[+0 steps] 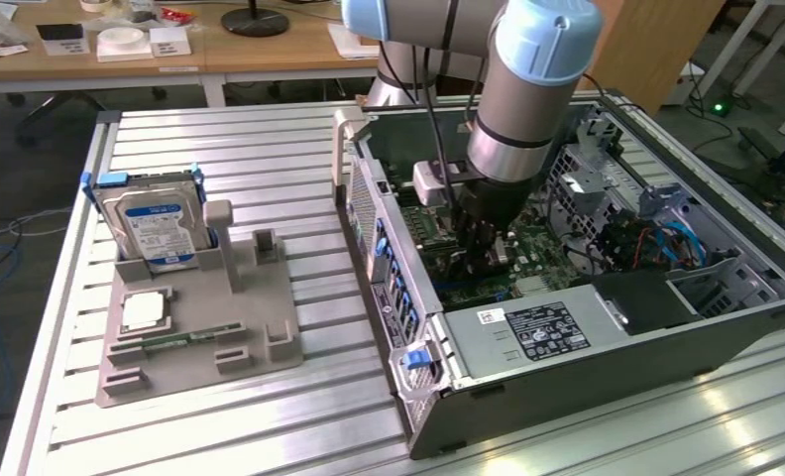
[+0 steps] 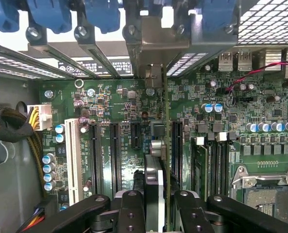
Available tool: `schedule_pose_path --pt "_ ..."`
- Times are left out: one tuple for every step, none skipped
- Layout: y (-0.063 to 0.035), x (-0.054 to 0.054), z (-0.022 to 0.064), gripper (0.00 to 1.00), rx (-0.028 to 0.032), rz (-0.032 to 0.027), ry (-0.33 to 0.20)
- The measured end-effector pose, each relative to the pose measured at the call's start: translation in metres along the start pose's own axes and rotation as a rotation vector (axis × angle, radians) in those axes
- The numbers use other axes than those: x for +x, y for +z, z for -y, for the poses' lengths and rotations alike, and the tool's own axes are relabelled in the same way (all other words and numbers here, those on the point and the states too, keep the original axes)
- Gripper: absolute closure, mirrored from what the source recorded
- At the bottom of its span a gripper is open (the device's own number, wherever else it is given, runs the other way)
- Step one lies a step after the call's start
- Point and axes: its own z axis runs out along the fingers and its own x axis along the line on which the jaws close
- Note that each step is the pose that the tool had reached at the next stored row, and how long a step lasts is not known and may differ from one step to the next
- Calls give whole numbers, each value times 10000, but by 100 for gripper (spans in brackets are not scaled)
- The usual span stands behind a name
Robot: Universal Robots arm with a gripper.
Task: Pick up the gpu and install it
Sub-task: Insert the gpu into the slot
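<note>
Card edge is showing in the wrist view: the gpu [image 2: 159, 170] is standing on its thin side, pinched between the black fingers [image 2: 130, 213] of the end effector [image 2: 156, 216]. It is hanging just over the green board [image 2: 119, 104], beside the long black slots [image 2: 115, 155], with its silver bracket [image 2: 156, 41] reaching up to the back wall of the case.

In the exterior view, the end effector [image 1: 483, 260] is reaching down inside the open computer case [image 1: 630, 327]. The arm [image 1: 531, 89] is standing straight over it. On the exterior view's left, a gray holder [image 1: 247, 317] is sitting on the metal surface [image 1: 300, 426], well apart from the case, with a silver hard drive [image 1: 162, 230] standing in it.
</note>
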Motion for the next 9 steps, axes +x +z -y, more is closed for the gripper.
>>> schedule_pose_path --pt "3 0 0 72 1 0 0" --pt "7 0 0 72 3 2 0" --pt "16 -1 0 72 7 6 -1" --pt "27 0 0 72 8 4 -2" --pt "36 1 -1 72 3 -2 -1" --pt "44 2 -2 72 1 -8 0" --pt "53 2 -3 72 -1 -5 2" --pt "57 2 -3 72 3 -3 2" --pt "58 2 -3 72 5 -2 3"
